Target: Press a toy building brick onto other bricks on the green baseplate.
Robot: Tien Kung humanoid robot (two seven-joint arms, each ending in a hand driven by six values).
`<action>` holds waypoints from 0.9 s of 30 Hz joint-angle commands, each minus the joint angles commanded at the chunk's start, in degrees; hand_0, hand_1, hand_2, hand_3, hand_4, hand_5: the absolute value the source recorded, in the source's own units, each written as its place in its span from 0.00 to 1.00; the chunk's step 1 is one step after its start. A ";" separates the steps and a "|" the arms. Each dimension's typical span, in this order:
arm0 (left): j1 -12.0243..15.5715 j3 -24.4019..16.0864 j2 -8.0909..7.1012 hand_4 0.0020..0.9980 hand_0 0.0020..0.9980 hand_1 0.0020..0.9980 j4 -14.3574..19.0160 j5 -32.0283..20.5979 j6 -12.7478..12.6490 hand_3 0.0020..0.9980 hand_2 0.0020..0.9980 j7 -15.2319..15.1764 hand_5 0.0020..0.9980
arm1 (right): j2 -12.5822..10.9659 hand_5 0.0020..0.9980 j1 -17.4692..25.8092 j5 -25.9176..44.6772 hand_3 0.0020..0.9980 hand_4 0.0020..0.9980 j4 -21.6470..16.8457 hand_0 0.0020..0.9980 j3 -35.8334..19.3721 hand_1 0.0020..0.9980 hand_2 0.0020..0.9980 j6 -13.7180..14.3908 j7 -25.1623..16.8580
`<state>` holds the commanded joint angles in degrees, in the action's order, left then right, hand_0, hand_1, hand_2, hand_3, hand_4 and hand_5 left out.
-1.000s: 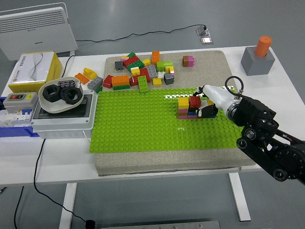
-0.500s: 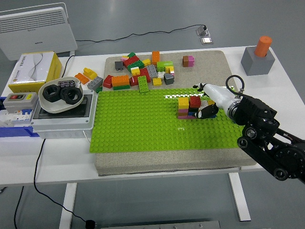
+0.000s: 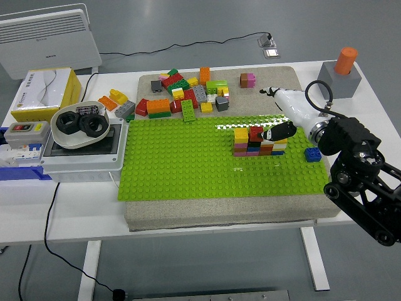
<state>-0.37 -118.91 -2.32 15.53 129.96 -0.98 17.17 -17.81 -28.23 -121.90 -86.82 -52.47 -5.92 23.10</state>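
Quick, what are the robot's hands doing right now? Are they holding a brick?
Left hand: not in the picture.
Right hand: beside the brick stack on the green baseplate; whether it holds anything cannot be told.

White table, beige mat at centre, yellow box, grey junction box, grey block

1. Right hand, white-shelled: its black fingers overlap the right end of the multicoloured stacked brick wall; contact cannot be confirmed.
2. White panel heater: cut off by the top-left frame edge.
3. Black right arm: cut off at the right edge.
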 joint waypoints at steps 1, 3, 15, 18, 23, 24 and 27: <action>0.02 0.02 0.01 0.58 0.77 0.71 0.00 0.04 0.00 0.49 0.66 0.00 0.49 | -0.06 0.50 0.79 -0.31 0.64 0.99 -0.63 0.83 0.08 0.82 0.87 1.02 -0.78; 0.03 0.03 0.04 0.58 0.77 0.71 0.00 0.04 0.01 0.49 0.66 0.00 0.49 | 0.09 0.50 1.98 -0.55 0.64 0.99 -1.04 0.83 0.24 0.82 0.87 2.79 -2.06; -0.11 0.38 0.17 0.58 0.77 0.71 0.16 -0.07 -0.08 0.48 0.66 -0.08 0.49 | 2.11 0.61 5.54 -2.76 0.51 1.00 2.18 0.83 0.93 0.82 0.85 8.64 -5.12; -0.15 0.39 0.17 0.58 0.77 0.71 0.17 -0.10 -0.10 0.48 0.66 -0.10 0.49 | 2.42 0.61 5.60 -2.78 0.51 1.00 3.28 0.83 1.09 0.82 0.85 8.73 -5.09; -0.22 0.40 0.17 0.58 0.77 0.71 0.15 -0.03 -0.08 0.48 0.66 -0.09 0.49 | 2.85 0.62 5.34 -2.66 0.52 1.00 4.67 0.84 1.11 0.83 0.85 8.79 -4.99; -0.23 0.40 0.17 0.58 0.77 0.71 0.15 -0.02 -0.07 0.48 0.66 -0.09 0.49 | 2.91 0.62 5.23 -2.59 0.52 1.00 4.91 0.84 1.14 0.83 0.85 8.79 -4.98; -0.26 0.40 0.15 0.58 0.77 0.71 0.14 0.02 -0.05 0.48 0.66 -0.09 0.49 | 3.12 0.62 4.86 -2.42 0.56 1.00 5.66 0.84 1.28 0.83 0.86 8.77 -4.88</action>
<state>-0.63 -118.51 -2.17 15.67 129.99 -1.03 17.09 -14.69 -23.37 -124.32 -81.16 -51.18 2.84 18.21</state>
